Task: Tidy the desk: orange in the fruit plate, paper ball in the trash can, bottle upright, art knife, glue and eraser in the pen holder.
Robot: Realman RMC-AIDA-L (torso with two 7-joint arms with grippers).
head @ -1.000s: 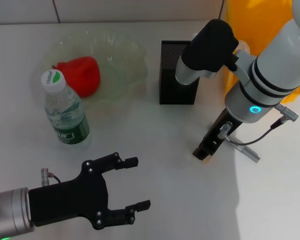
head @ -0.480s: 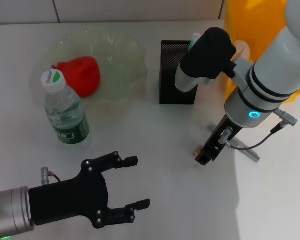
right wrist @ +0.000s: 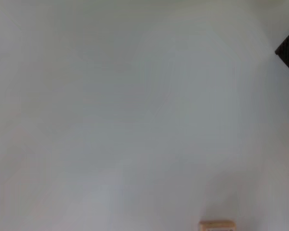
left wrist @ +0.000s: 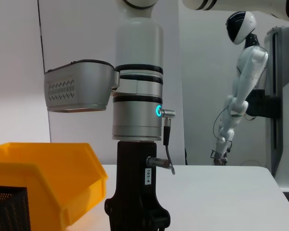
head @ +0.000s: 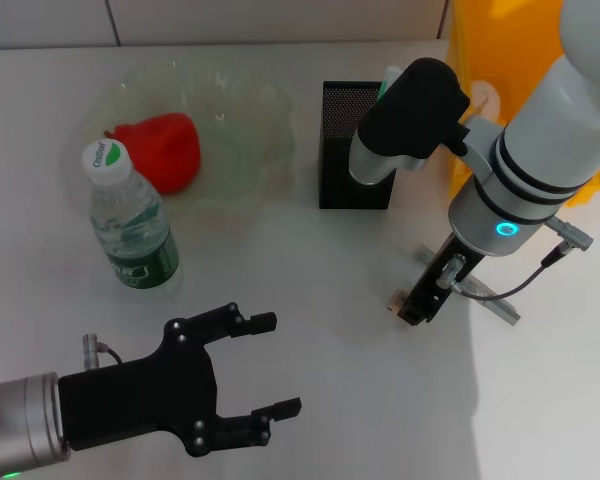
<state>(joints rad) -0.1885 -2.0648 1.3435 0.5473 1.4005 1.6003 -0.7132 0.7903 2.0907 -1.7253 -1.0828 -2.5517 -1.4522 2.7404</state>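
Black fingers of the right gripper (head: 412, 308) point down at the table (head: 310, 260), at the tan eraser (head: 392, 299); I cannot tell whether they pinch it. The left gripper (head: 270, 368) hovers at the near left, fingers spread. The bottle (head: 130, 220) stands upright near the fruit plate (head: 235, 125) holding the orange (head: 165, 148). Far right: pen holder (head: 345, 150), trash can (head: 510, 60).

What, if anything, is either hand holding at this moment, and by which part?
The left hand is open and holds nothing. The right hand is down at the eraser, but whether it grips it cannot be told.
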